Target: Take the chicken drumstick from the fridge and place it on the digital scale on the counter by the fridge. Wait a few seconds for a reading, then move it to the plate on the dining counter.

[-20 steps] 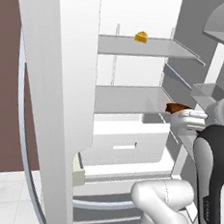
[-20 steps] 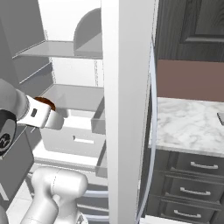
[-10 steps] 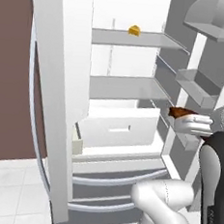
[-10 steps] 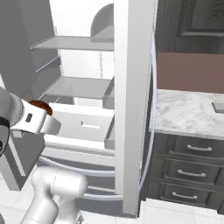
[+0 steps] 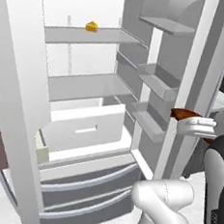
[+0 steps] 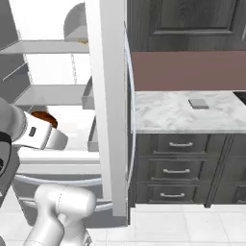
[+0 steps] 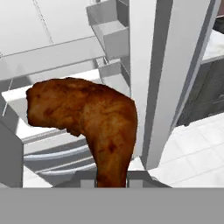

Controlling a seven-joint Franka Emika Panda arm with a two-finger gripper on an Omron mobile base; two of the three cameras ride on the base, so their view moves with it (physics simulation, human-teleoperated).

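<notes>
- A chicken drumstick [image 7: 89, 127] is pinched between the jaws [image 7: 111, 181] by its thin bone end, with the thick end held out ahead of them.
- The jaws are seen just outside the open fridge [image 5: 85, 111], in front of its door shelves, with the drumstick [image 5: 184, 114] lifted clear of every shelf.
- A pulled-out white drawer [image 5: 86, 126] is seen deeper inside the fridge, lower than the jaws.
- A yellow cheese wedge [image 5: 91, 26] is seen on the upper shelf, well above and beyond the jaws.
- A small grey digital scale [image 6: 198, 103] lies on the marble surface [image 6: 163, 115], well apart from the jaws, past the fridge door.
</notes>
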